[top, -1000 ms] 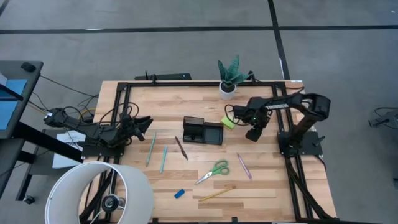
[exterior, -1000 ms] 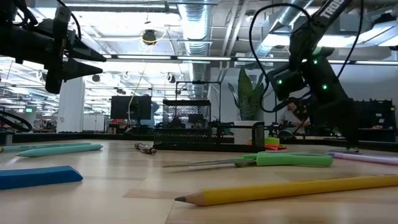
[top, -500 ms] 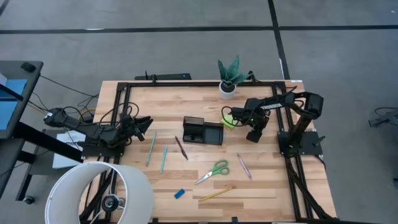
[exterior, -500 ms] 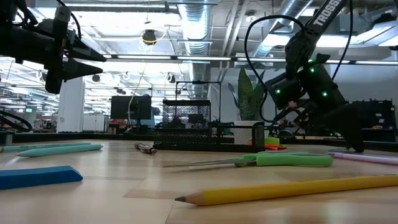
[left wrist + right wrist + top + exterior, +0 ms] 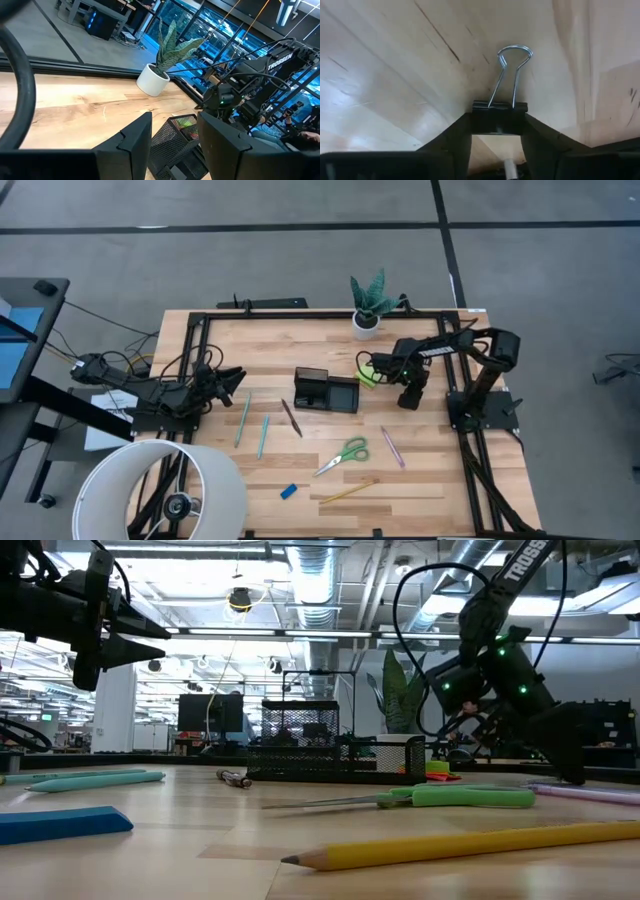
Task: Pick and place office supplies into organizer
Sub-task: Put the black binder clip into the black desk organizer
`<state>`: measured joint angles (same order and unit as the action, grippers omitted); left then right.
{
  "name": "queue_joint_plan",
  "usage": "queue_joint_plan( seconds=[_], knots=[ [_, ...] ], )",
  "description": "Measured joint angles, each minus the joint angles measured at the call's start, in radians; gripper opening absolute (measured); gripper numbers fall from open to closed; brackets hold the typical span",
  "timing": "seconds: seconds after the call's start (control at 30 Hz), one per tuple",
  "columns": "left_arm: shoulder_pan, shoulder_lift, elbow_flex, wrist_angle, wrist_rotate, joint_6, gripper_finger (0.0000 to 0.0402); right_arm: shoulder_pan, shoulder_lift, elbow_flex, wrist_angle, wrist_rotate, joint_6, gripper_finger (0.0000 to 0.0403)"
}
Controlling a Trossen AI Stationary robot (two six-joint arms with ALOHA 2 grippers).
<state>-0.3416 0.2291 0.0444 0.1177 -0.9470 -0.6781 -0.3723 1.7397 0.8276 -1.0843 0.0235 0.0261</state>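
Note:
My right gripper is low over the table, just right of the black mesh organizer, and shut on the tiny black clip. The lime-green sticky-note pad lies beside the organizer's right end. Flat on the wood lie the green-handled scissors, two teal pens, the brown pen, the pink pen, the yellow pencil and the blue eraser. My left gripper waits open above the table's left side. My right gripper pinches the clip by the two ends of its black body, one finger on each end, coming from above and pointing down. The wire handle sticks out ahead of the fingers, close over the wood. Whether the clip is lifted clear, I cannot tell.
A potted plant in a white pot stands at the far edge behind the sticky notes. A black frame runs around the tabletop. A big white round shade overhangs the near left corner. Bare wood lies between the organizer and the scissors.
My right arm has folded down and shifted a little toward the table's left, bringing its wrist lower while the gripper stayed at the same spot right of the organizer. Over the last half second it has moved only a little.

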Motion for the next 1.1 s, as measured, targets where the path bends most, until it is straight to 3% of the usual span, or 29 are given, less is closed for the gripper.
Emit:
queue_joint_plan(
  seconds=[0.17, 0.4, 0.6, 0.8, 0.93, 1.1],
  knots=[
    [0.0, 0.0, 0.0, 0.0, 0.0, -0.021, 0.0149, 0.043, -0.075, 0.016, 0.041, -0.026, 0.03, 0.0131],
    [0.0, 0.0, 0.0, 0.007, 0.0, -0.045, 0.0149, 0.155, -0.244, 0.109, 0.059, -0.137, 0.123, 0.0165],
    [0.0, 0.0, 0.0, 0.008, -0.001, -0.052, 0.0149, 0.255, -0.337, 0.202, 0.371, -0.182, 0.217, 0.0131],
    [0.0, 0.0, 0.0, 0.008, -0.001, -0.053, 0.0149, 0.298, -0.257, 0.257, 0.785, -0.182, 0.259, 0.0158],
    [0.0, 0.0, 0.0, 0.006, -0.001, -0.053, 0.0149, 0.319, -0.138, 0.306, 0.793, -0.185, 0.257, 0.0165],
    [0.0, 0.0, 0.0, 0.004, -0.001, -0.051, 0.0149, 0.312, 0.005, 0.356, 0.779, -0.175, 0.277, 0.0131]
  ],
)
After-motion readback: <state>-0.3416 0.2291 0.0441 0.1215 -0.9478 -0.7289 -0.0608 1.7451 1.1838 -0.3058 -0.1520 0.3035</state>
